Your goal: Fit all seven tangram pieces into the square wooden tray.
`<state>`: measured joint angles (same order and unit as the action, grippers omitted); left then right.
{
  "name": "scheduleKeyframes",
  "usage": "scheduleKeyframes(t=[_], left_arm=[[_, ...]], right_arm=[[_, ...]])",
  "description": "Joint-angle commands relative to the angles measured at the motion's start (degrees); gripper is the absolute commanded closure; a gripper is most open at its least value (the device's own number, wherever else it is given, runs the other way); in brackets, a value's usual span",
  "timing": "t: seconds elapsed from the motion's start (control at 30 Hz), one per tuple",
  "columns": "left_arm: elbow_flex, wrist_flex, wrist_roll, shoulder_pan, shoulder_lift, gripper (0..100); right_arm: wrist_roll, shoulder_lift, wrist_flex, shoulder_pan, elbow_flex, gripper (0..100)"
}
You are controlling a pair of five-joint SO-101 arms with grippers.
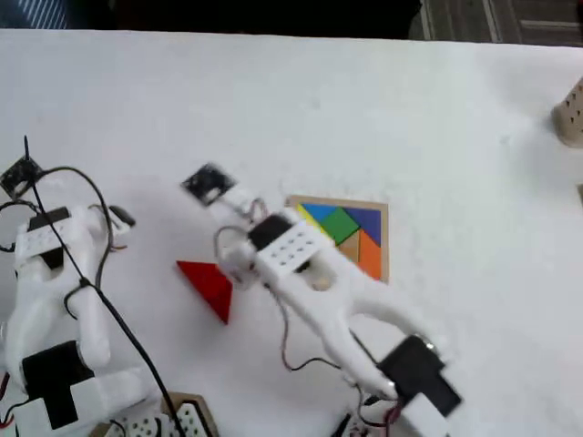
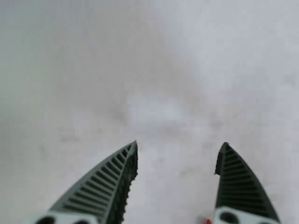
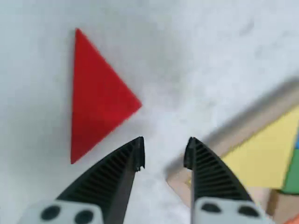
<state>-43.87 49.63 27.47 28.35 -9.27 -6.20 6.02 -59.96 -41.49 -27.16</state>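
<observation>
The square wooden tray lies at mid-table and holds yellow, blue, green, purple and orange pieces. A red triangle lies flat on the white table just left of it. The right arm stretches from the front right over the tray's left side. Its gripper hangs open and empty above bare table, between the red triangle and the tray's corner, beside the yellow piece. The left arm stands folded at the far left, its gripper open over bare table.
A tan perforated object sits at the right edge. A wooden-framed part lies by the left arm's base at the front. Black cables run across the left arm. The table's back half is open white surface.
</observation>
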Motion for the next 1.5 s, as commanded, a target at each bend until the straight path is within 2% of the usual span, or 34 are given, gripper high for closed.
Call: scheduleKeyframes(t=[0.0, 0.1, 0.27, 0.5, 0.63, 0.73, 0.83, 0.97, 1.07, 1.27, 1.47], left_arm=[[4.22, 4.84, 0.18, -2.68, -0.92, 73], [4.84, 9.32, 0.09, -5.32, -0.92, 74], [4.57, 13.01, -2.11, -12.44, -0.92, 84], [4.48, 16.97, -3.25, -24.04, -1.01, 85], [2.90, 18.20, -8.97, -31.43, -1.80, 86], [-0.97, 16.88, -9.32, -35.38, -7.52, 86], [-7.91, 13.80, -9.41, -38.55, -18.77, 86], [-18.20, 7.38, -8.88, -39.08, -33.27, 85], [-20.48, 5.19, -8.70, -39.08, -35.03, 79], [-17.14, 3.52, -0.88, -38.20, -23.52, 64], [-9.23, 5.10, 1.85, -30.73, -8.66, 61]], right_arm=[[-1.32, 12.00, -1.89, 7.34, -1.41, 97.2], [-1.41, 19.56, -1.89, 12.26, -6.95, 96.7], [-1.49, 28.09, -1.19, 17.98, -15.47, 96.1], [-1.58, 27.91, 6.20, 18.86, -21.36, 96.0], [-1.58, 25.45, 7.69, 18.68, -21.10, 96.0], [-3.96, 24.57, 8.31, 18.68, -21.10, 96.0], [-4.48, 24.48, 8.31, 18.59, -21.10, 96.0], [-4.66, 24.48, 8.31, 18.59, -21.10, 96.0], [-4.75, 24.40, 8.31, 18.59, -21.10, 96.0], [-5.19, 24.40, 8.31, 18.59, -21.10, 96.0], [-5.10, 24.40, 8.31, 18.59, -21.19, 96.0]])
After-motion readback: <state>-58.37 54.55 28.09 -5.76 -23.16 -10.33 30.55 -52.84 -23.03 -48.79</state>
